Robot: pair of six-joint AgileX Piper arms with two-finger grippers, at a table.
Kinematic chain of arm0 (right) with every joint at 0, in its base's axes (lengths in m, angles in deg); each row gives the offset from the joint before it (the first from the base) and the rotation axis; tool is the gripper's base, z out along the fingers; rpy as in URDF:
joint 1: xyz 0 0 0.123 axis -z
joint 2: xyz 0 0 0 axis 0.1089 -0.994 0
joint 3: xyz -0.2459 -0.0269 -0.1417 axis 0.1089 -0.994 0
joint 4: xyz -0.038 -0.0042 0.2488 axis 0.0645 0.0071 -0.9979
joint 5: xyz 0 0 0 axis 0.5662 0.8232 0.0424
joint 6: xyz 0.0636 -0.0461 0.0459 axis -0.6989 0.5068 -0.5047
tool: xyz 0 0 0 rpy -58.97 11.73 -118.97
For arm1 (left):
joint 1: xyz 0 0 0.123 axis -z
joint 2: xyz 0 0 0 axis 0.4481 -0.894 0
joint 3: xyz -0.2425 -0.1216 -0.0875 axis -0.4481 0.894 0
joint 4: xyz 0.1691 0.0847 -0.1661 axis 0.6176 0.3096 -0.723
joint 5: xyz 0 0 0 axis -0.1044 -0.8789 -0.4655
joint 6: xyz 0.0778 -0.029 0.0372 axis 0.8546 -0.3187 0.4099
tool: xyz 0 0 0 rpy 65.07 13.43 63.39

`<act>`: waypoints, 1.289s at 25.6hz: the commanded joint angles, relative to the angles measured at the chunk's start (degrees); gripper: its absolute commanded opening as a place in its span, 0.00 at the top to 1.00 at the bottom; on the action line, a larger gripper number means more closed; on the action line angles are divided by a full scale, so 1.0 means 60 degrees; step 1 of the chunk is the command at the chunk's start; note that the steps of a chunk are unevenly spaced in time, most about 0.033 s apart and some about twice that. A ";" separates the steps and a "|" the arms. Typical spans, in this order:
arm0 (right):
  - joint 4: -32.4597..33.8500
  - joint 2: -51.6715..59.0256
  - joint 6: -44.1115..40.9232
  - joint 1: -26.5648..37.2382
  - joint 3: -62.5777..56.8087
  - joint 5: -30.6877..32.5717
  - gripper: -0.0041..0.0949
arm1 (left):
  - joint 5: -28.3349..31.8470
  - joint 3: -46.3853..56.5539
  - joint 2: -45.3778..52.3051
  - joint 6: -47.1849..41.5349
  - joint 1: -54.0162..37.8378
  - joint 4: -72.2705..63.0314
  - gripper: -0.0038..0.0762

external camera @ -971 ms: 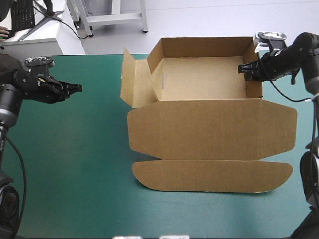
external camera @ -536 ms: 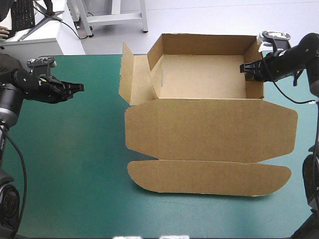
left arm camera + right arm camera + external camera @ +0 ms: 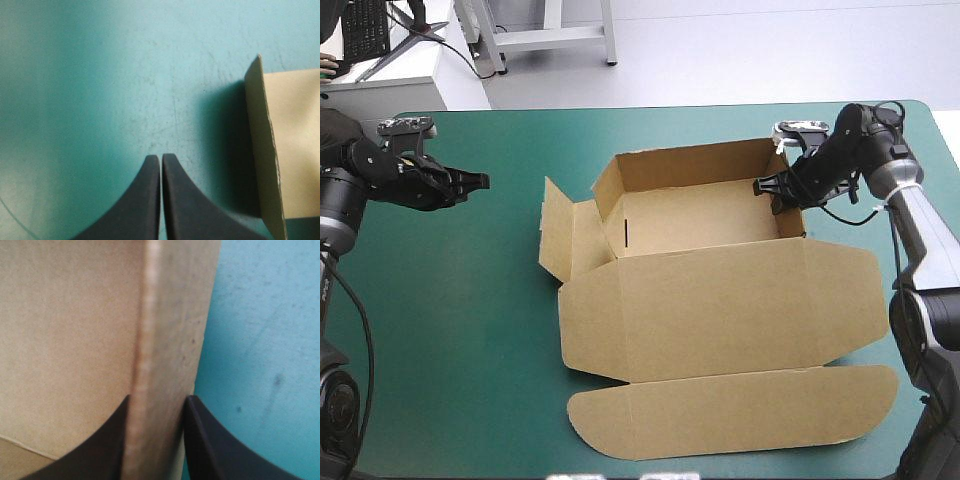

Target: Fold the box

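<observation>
Since earlier, box (image 3: 720, 310) dragged nearer and turned; right gripper (image 3: 765, 187) clamps its right wall; left gripper (image 3: 482, 180) fingers together, well apart.

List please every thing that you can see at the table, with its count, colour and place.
box: 1, brown, middle of the table; open tray, lid flat toward the near edge
table cover: 1, teal-green, under the box
left end effector: 1, black, left of the box, apart from it, shut and empty
right end effector: 1, black, shut on the tray's right wall
</observation>
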 commanded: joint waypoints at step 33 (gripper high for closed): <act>0.2315 0.0182 -0.1043 -0.0824 0.2264 0.0407 0.39 | -0.0288 -0.0290 0.0402 0.0751 -0.0006 -0.0423 0.96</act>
